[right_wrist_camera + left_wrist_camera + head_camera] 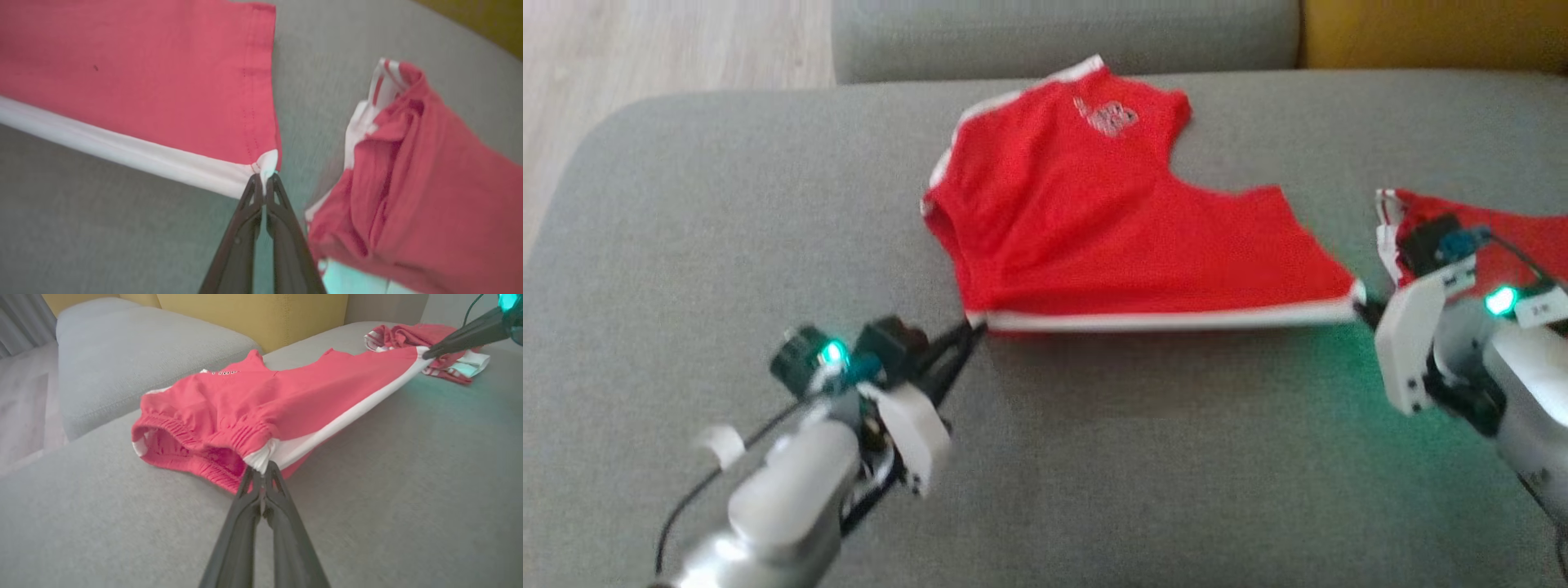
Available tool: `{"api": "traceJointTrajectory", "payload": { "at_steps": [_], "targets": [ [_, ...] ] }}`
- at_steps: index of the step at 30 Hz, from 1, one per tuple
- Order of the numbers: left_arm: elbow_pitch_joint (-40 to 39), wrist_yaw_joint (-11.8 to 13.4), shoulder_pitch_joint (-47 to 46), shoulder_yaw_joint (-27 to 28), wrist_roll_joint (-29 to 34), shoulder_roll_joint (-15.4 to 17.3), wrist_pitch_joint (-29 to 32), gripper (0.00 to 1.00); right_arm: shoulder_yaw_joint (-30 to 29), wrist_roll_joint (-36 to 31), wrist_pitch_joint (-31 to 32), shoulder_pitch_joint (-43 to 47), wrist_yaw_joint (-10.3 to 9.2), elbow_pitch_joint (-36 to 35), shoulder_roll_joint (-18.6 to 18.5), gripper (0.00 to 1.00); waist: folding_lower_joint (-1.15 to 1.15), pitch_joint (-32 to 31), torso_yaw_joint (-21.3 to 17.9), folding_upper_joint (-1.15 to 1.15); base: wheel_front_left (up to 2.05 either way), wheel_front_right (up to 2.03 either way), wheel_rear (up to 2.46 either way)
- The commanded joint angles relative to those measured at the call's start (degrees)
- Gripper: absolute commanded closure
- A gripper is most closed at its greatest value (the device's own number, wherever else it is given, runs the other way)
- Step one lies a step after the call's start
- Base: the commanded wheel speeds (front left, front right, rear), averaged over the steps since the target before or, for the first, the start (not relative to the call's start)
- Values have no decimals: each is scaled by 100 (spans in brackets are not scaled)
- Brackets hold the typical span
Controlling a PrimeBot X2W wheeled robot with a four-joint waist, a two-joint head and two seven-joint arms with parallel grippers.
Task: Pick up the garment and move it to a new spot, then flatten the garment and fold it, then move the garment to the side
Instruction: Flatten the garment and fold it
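Observation:
The garment (1094, 220) is a pair of red shorts with a white side stripe and a small logo, spread on the grey sofa seat. Its near white-striped edge is stretched taut between both grippers and slightly raised. My left gripper (974, 329) is shut on the waistband corner (261, 457), where the elastic bunches. My right gripper (1362, 307) is shut on the leg-hem corner (267, 163) of the stripe. In the left wrist view the right gripper's fingers (461, 337) pinch the far end of the stripe.
A second red and white garment (1503, 237) lies crumpled just right of the right gripper, also seen as a heap (416, 183) in the right wrist view. A grey backrest cushion (1062, 33) and yellow cushion (1429, 33) border the seat behind. Wooden floor (645, 49) lies far left.

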Motion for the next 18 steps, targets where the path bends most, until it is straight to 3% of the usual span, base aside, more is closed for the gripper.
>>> {"api": "traceJointTrajectory", "payload": {
  "at_steps": [1,8,11,18],
  "targets": [
    [-155,15,9,130,-163,146,-32,100,153,334,307,229,-5,-301,-417,100,1,-191,-41,0,0,0,0],
    [-450,15,494,-372,-505,312,139,100,571,1227,1077,649,-5,-1328,-1325,100,1,-492,-20,0,0,0,0],
    [-619,15,651,-526,-629,394,288,100,660,1442,1306,775,-5,-1564,-1551,100,1,-571,-10,0,0,0,0],
    [-1562,14,1121,-1054,-1070,899,962,100,757,1925,1944,1142,-5,-2210,-2270,100,1,-743,43,0,0,0,0]
  ]
}}
